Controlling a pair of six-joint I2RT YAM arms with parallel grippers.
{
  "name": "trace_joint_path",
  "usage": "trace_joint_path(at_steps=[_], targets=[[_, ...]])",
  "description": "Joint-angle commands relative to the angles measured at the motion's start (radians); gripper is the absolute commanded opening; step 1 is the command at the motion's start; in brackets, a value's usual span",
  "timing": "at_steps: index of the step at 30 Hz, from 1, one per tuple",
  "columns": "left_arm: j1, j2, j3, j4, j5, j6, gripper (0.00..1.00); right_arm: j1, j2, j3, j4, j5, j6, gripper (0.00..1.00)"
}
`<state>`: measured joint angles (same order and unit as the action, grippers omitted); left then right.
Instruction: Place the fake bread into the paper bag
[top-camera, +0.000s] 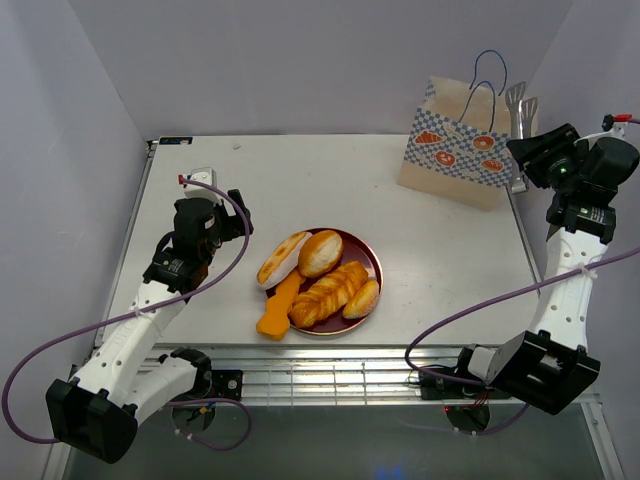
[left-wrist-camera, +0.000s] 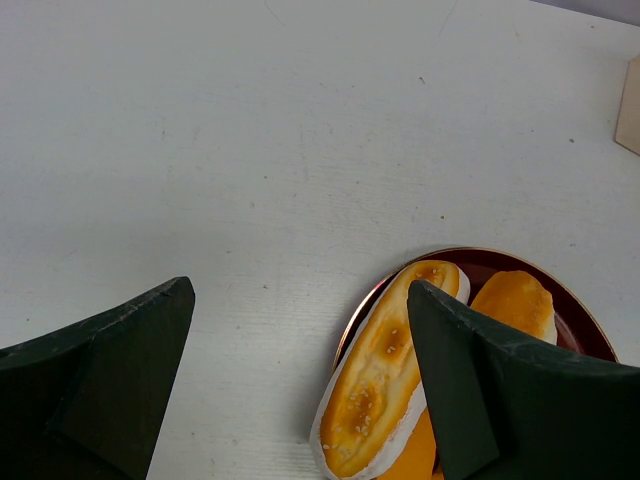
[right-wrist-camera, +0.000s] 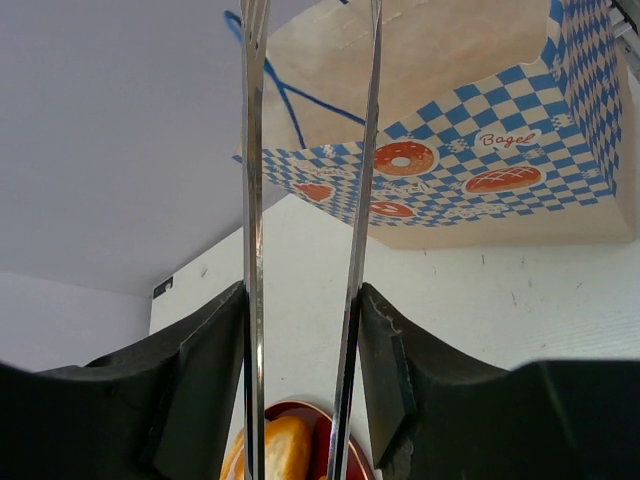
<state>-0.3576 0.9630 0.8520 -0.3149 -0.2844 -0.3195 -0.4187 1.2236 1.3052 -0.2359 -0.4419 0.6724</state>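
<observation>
Spread wide and gripping nothing, the left hand is hovering just beside the fake bread, which is lying heaped on the dark red plate mid-bench, probably lining up on the oval roll at its near edge. The right hand is part open around the metal tongs near the paper bag, which is standing upright at the far right corner, apparently waiting to receive the pieces.

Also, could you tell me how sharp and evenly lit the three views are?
Top external: soft, even light, mild glare on the fake bread. Left wrist: oval roll sharp, left gripper dark. Right wrist: tongs glinting, paper bag sharp.
</observation>
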Motion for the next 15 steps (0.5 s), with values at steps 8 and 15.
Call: trace_joint_path(at_steps=[8,15], targets=[[-0.003,-0.009,0.036,-0.006,0.002,-0.006,0.98,0.011,-0.268,-0.070,0.087,-0.035,-0.048,0.53],[-0.003,-0.009,0.035,-0.007,0.001,-0.007,0.98,0.150,-0.334,-0.139,0.112,-0.136,-0.099,0.53]])
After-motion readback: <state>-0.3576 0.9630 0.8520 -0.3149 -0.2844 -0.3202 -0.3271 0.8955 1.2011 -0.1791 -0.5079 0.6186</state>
